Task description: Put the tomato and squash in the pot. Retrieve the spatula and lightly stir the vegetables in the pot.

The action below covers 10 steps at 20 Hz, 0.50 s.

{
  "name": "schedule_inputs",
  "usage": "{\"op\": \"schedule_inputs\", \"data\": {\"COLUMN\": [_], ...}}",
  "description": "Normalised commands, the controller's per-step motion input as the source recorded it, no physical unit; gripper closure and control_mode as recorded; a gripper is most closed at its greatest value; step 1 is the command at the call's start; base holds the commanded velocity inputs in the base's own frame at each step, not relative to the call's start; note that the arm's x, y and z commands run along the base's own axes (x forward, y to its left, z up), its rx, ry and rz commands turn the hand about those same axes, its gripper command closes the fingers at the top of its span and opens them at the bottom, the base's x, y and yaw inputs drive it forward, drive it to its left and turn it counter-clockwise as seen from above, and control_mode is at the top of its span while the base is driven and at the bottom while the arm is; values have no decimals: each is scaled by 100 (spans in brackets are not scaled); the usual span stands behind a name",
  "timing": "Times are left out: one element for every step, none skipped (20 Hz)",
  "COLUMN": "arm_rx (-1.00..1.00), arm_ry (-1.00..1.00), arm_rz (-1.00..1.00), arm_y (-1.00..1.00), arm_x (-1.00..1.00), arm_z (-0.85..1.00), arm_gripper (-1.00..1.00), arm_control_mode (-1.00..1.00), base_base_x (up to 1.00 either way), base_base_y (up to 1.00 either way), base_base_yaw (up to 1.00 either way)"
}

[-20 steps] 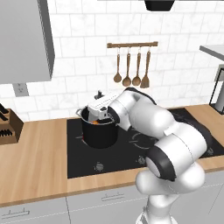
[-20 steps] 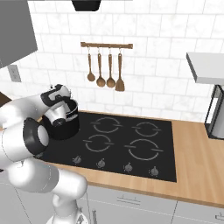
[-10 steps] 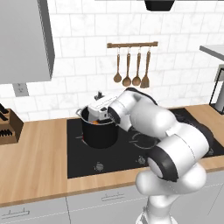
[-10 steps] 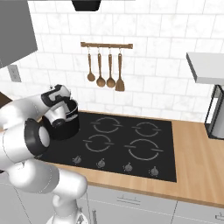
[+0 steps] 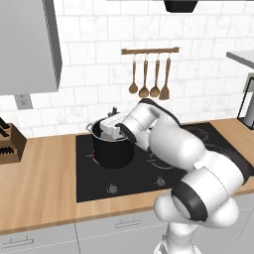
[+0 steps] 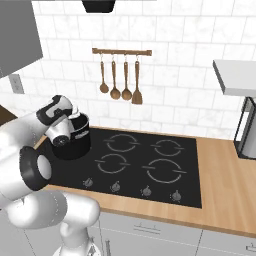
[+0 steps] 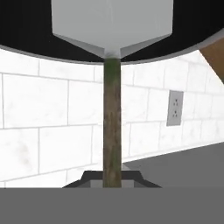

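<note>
I keep the gripper [image 7: 112, 177] clamped on the spatula [image 7: 112, 65], blade down in the pot [image 5: 113, 149], for stirring.

Left base view: behind the arm's left, looking forward and down across the table [image 5: 44, 173] to the black hob [image 5: 144, 171] and tiled wall. Right base view: same hob [image 6: 150, 165] and utensil rail [image 6: 121, 51], from the right. Hand view: very near, along the spatula [image 7: 112, 109] handle toward the wall.
</note>
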Motion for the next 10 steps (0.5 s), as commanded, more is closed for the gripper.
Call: {"op": "schedule_inputs", "data": {"arm_rx": [2, 2, 2, 0, 0, 0, 0, 0, 0, 0], "arm_ry": [16, 15, 14, 11, 8, 4, 2, 0, 0, 0], "arm_rz": [-5, -5, -5, -4, -3, -2, -2, -3, -3, -3], "arm_y": [0, 0, 0, 0, 0, -2, -4, -8, -8, -9], "arm_x": [-22, -21, -19, -11, -6, 0, 0, 0, 0, 0], "arm_z": [0, 0, 0, 0, 0, 0, 5, 21, 21, 22], "arm_gripper": [100, 100, 100, 100, 100, 100, 100, 100, 100, 100], "arm_control_mode": [-100, -100, -100, -100, -100, -100, -100, -100, -100, -100], "base_base_x": [0, 0, 0, 0, 0, 0, 0, 0, 0, 0], "base_base_y": [0, 0, 0, 0, 0, 0, 0, 0, 0, 0], "base_base_yaw": [0, 0, 0, 0, 0, 0, 0, 0, 0, 0]}}
